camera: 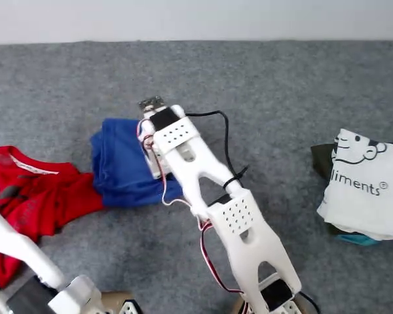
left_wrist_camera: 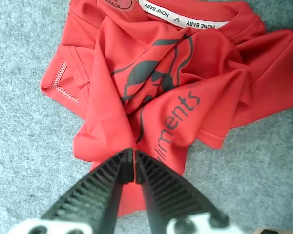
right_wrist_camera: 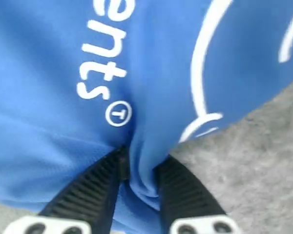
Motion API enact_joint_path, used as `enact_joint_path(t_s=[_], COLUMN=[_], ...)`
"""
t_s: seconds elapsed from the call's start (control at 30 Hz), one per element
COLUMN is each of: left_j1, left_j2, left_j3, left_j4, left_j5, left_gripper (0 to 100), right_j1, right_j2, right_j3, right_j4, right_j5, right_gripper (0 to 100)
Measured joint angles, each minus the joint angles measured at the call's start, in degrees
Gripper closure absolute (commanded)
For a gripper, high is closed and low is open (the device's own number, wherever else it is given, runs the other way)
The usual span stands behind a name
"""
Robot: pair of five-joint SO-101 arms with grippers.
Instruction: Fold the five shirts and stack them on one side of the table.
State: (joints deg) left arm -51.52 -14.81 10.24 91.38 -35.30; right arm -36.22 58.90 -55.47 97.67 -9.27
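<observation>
Grey table (camera: 281,85): red shirt (camera: 39,196) touching blue shirt (camera: 118,170); shirt stack (camera: 367,190) well apart.

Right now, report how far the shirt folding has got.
Done: white shirt tops a stack at the table's right side, dark fabric and teal fabric beneath. In hand: right gripper pinches the partly folded blue shirt. Remaining: red shirt lies crumpled by the shut left gripper.

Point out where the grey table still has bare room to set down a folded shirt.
Bare: the far strip along the wall, and the wide patch between the right arm gripping the partly folded blue shirt and the white-topped folded stack. Crowded: the left, where the crumpled red shirt touches the blue one.
</observation>
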Motion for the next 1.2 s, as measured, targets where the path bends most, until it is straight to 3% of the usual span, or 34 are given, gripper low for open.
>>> enact_joint_path(t_s=[0.33, 0.6, 0.83, 0.97, 1.03, 1.2], left_j1=[0.00, 0.00, 0.00, 0.53, 1.85, 4.40], left_j2=[0.00, 0.00, 0.00, 0.00, 0.00, 0.00], left_j3=[0.00, 0.00, 0.00, 0.00, 0.26, 1.14], left_j4=[0.00, 0.00, 0.00, 0.00, 0.00, 0.00], left_j5=[0.00, 0.00, 0.00, 0.09, 0.09, -0.09], left_gripper=[98, 98, 98, 98, 98, 98], right_j1=[8.62, 21.27, 36.66, 37.71, 37.10, 35.08], right_j2=[-7.47, -22.33, -22.33, -21.19, -21.19, -23.82], right_j3=[4.75, 18.02, 18.73, 18.64, 17.67, 17.32], right_j4=[2.73, 2.81, 2.02, 1.85, 2.90, 2.99], right_j5=[12.13, 34.81, 56.62, 58.02, 55.21, 45.63], right_gripper=[98.9, 98.9, 96.0, 77.4, 72.9, 88.1])
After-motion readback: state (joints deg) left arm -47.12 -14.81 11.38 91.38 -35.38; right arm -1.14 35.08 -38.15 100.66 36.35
